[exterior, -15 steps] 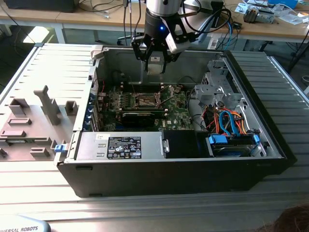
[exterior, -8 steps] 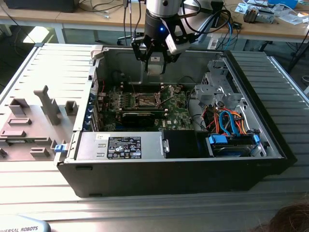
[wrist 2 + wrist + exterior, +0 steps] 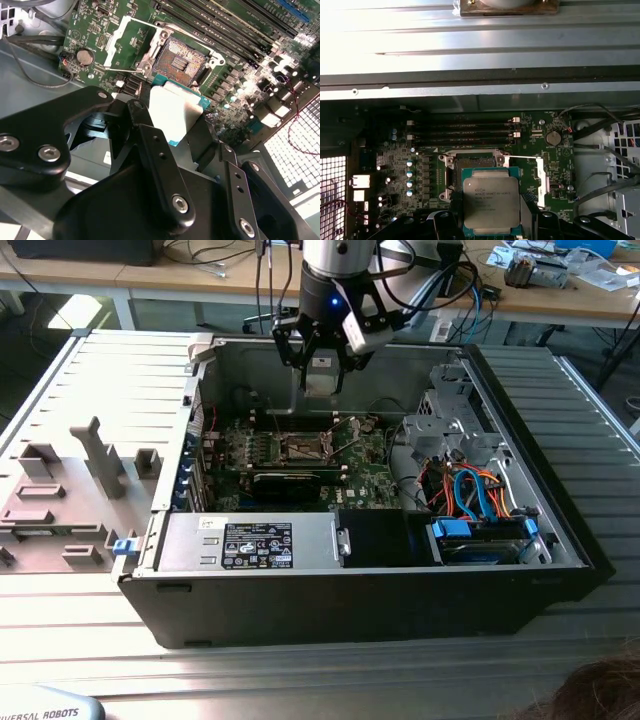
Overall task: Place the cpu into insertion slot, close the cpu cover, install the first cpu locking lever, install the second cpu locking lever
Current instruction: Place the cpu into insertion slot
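**Cpu held over the open socket, not yet seated**

The cpu [image 3: 491,202] sits flat between the gripper's fingers [image 3: 150,145], which are clamped on two opposite edges. We judge that this edge hold keeps the metal top and the contact side untouched and leaves the chip level for a straight drop. In the first wrist view its silvery lid faces the camera.

In the exterior view the gripper [image 3: 322,368] hangs inside the computer case [image 3: 560,540], at about twelve o'clock from the socket [image 3: 303,448] and well clear of the board [image 3: 370,465]. We see the chip raised in the air, apart from the socket rim rather than resting on it.

In the second wrist view the socket [image 3: 181,62] lies bare, its dark pin field open to view. The cover [image 3: 114,42] is swung back off it and lies against the board beside it. That is why the way down is free: nothing lies across the opening. In the exterior view a black card [image 3: 290,480] lies at six o'clock of the socket, outside the path of the chip.

We judge the first step to be under way, with the cover not yet closed.
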Available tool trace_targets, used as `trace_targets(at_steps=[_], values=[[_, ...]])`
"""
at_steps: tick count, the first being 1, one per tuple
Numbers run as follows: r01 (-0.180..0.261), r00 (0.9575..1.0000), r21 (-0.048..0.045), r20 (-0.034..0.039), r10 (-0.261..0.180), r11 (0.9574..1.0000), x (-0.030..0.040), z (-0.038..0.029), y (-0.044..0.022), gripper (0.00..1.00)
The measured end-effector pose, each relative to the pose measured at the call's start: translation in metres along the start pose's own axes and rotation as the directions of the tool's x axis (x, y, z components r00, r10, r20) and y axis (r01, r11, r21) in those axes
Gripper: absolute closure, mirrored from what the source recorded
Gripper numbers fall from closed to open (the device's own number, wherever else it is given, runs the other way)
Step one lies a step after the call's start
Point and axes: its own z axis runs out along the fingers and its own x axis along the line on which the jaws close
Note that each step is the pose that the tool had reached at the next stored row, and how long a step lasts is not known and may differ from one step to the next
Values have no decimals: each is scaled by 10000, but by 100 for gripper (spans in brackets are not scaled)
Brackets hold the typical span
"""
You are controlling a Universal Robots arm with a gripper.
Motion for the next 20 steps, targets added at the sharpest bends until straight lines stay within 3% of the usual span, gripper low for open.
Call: trace_targets(at_steps=[20], values=[[0,10000,0,-1,0,10000,-1,42,-4,46]])
